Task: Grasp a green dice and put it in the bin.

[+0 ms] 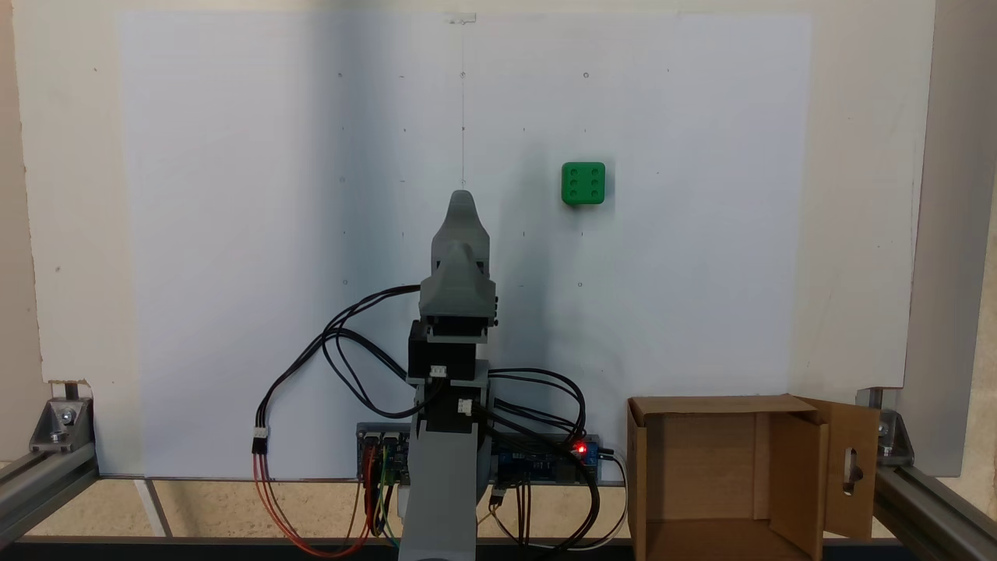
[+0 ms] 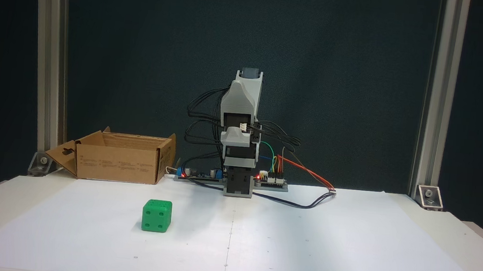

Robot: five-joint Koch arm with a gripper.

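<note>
The green dice (image 1: pixel 583 184) (image 2: pixel 156 216) rests on the white paper, its six-pip face up in a fixed view. My gripper (image 1: pixel 463 199) (image 2: pixel 238 136) hangs folded over the arm's base, well apart from the dice. Its grey jaws are part open with a gap between them and hold nothing. The bin (image 1: pixel 701 460) (image 2: pixel 119 163), a brown cardboard box with its flaps open, stands beside the base, and a side flap (image 1: pixel 850 467) has a slot cutout. The dice lies out in front of the arm, on the same side as the box.
A controller board (image 1: pixel 545 460) (image 2: pixel 270 180) with red lights and looping cables (image 1: pixel 343 351) sits at the arm's base. Aluminium frame posts (image 2: pixel 50 68) (image 2: pixel 432 105) stand at the table's corners. The white sheet (image 1: pixel 234 234) covers most of the table.
</note>
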